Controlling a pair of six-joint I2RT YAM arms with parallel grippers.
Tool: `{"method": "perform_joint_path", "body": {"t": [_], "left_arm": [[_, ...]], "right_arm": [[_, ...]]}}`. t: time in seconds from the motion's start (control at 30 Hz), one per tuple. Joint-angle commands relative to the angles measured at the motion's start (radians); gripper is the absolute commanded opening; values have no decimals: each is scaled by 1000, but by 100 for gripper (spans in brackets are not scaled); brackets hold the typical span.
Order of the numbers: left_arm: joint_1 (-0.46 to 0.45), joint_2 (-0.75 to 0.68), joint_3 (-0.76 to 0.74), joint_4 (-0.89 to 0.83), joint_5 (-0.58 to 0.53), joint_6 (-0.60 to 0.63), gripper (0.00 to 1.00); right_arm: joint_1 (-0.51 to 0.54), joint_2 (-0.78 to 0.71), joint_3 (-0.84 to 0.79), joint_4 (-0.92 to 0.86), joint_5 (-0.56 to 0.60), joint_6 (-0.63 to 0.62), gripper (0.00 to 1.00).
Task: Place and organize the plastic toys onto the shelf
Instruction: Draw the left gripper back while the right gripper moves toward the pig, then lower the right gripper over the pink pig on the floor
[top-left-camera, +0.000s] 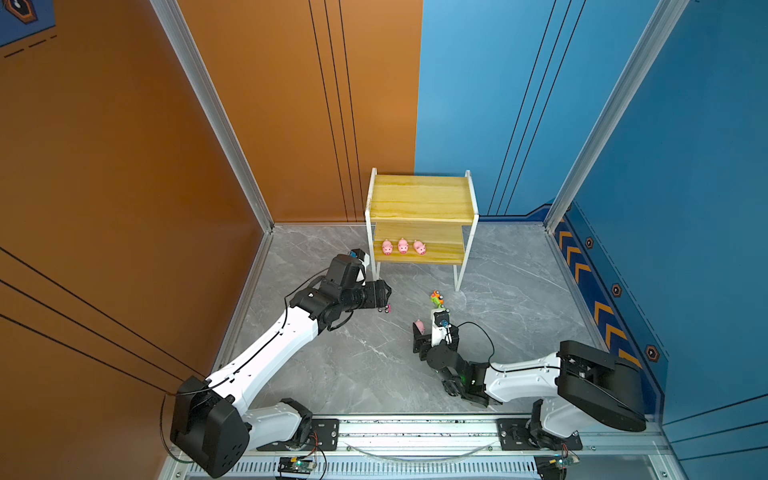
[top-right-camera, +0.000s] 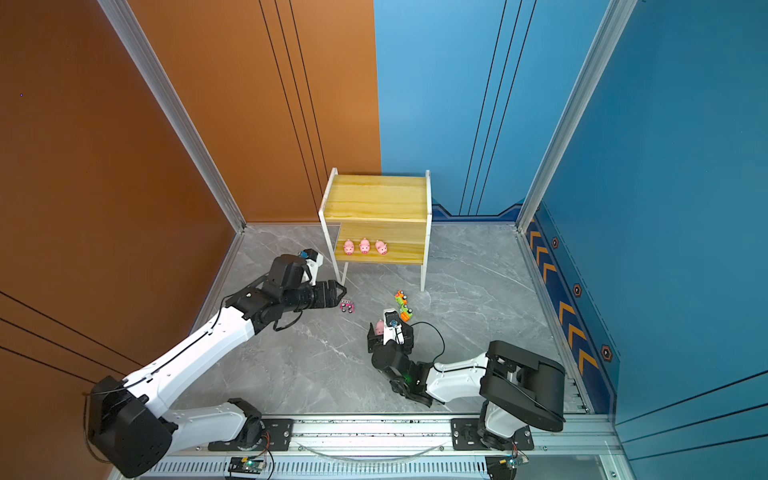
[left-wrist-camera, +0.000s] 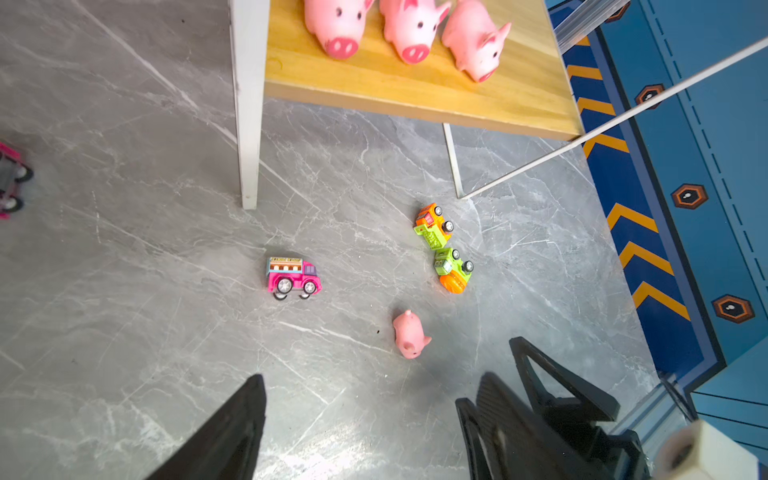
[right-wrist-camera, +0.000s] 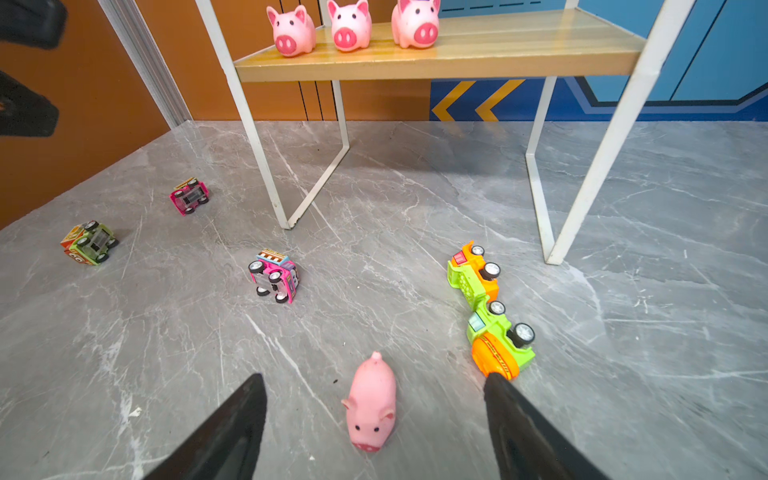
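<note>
We find three pink pigs lined up on the lower board of the shelf, toward its left end, snouts facing its open front. The fourth pig stands on the grey floor in front of the shelf, snout pointing away from it. It sits below the fingers of the right gripper, which are spread wide and touch neither flank, so nothing is pinched. Closer to the shelf's front right leg, an orange-cabbed truck and a green mixer truck lie tipped on their sides, touching end to end. A pink truck lies on its side in front of the shelf's front left leg. The left gripper hangs just in front of that same leg, pointing along the shelf's front toward the pink truck, its fingers likewise apart with only floor between them. Farther out past the shelf's left side, a second pink car and a green car lie with their undersides showing.
</note>
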Motion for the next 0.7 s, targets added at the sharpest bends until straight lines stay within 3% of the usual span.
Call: {"method": "perform_joint_path", "body": {"t": [0.0, 0.4, 0.67], "left_arm": [[27, 28, 23, -55, 41, 84, 81], [-15, 97, -29, -31, -31, 185, 80], [39, 103, 17, -29, 26, 181, 80]], "right_arm": [[14, 34, 37, 54, 24, -28, 82], [82, 70, -101, 228, 57, -39, 80], [71, 294, -142, 552, 75, -124, 81]]}}
